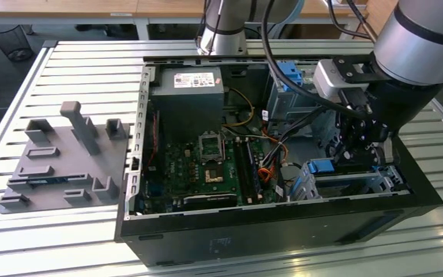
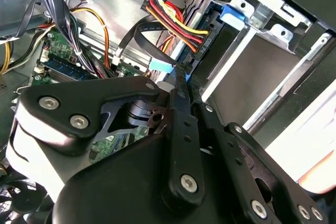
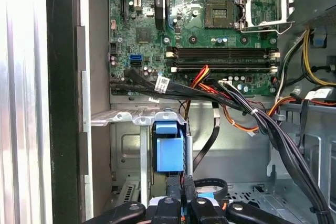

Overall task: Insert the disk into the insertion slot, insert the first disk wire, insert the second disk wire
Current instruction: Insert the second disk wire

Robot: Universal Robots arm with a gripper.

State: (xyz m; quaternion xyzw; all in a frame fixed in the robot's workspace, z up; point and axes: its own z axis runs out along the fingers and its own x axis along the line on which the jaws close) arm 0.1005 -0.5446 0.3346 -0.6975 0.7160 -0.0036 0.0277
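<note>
One flat black cable's pale-blue plug (image 2: 160, 66) sits at the tips of my clenched pincer (image 2: 180, 75); whether I truly grip it, I cannot tell. The silver hard drive in its bright blue plastic carrier (image 3: 169, 150) appears seated in the low perforated sheet-metal cage (image 3: 123, 118), at the exterior view's right. A tilted plug could jam against the drive, and the red-and-yellow wire bundle (image 2: 173, 19) close by could snag me.

One computer case (image 1: 283, 225), one grey fixture block (image 1: 60, 164).
</note>
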